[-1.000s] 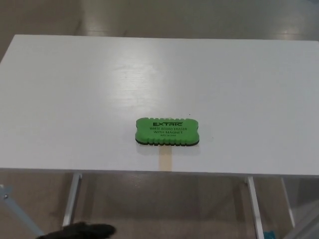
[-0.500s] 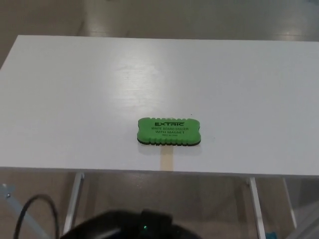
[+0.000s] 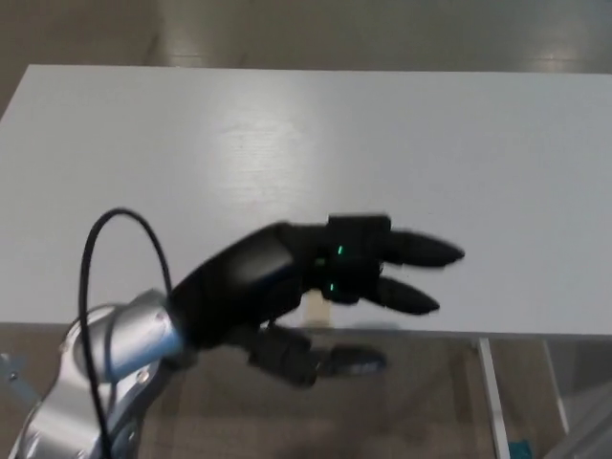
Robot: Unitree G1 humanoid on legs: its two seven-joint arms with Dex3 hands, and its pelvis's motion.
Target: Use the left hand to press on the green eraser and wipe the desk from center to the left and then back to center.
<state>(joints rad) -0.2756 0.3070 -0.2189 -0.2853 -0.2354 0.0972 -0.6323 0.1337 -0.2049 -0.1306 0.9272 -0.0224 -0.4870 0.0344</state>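
A bare lab or office space: plain white desk (image 3: 459, 143) on metal legs (image 3: 490, 397), smooth pale floor (image 3: 287, 29).

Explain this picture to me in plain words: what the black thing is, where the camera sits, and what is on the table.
The camera sits on a humanoid robot's head, looking down at a white table. The black thing is the left robot hand, a thumb and two thick fingers on a silver wrist, reaching in from the picture's left. Its fingers are spread and it holds nothing. It hangs in front of the table's near middle and hides whatever lies there, so no object shows on the table in this picture. The right robot hand is out of view.
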